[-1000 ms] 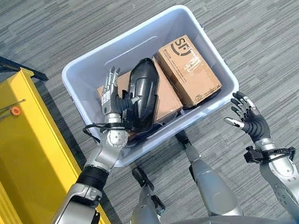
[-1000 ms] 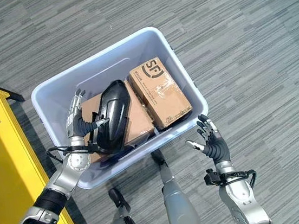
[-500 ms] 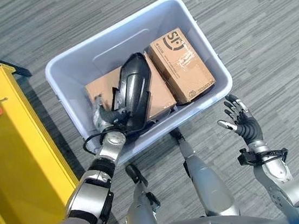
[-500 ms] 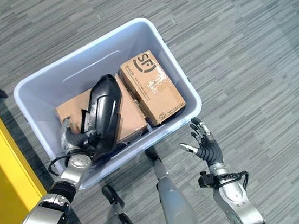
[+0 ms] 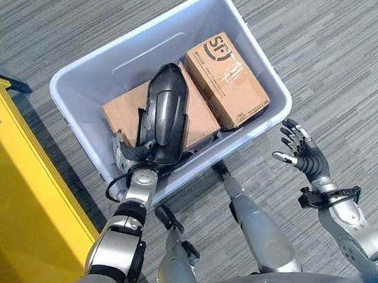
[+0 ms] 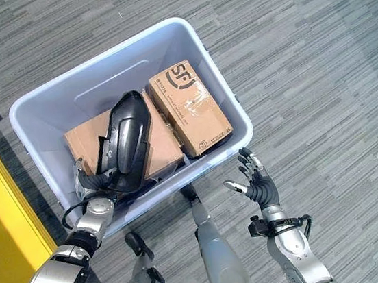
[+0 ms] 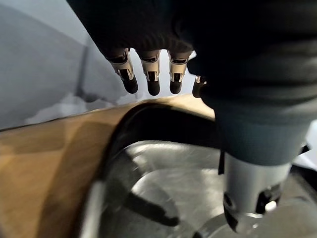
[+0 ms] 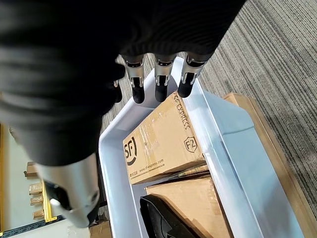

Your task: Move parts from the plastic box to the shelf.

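L hand (image 5: 126,157) at black part (image 5: 165,113), in plastic box (image 5: 81,75); R hand (image 5: 304,155) open

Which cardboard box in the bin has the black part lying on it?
The plain brown box on the robot's left side of the plastic bin; the black part lies across it. The printed, taped box beside it is uncovered.

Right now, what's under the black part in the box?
The black part lies on a flat cardboard box in the plastic box, beside a second cardboard box. The left hand reaches in at its lower end. Anything beneath is covered.
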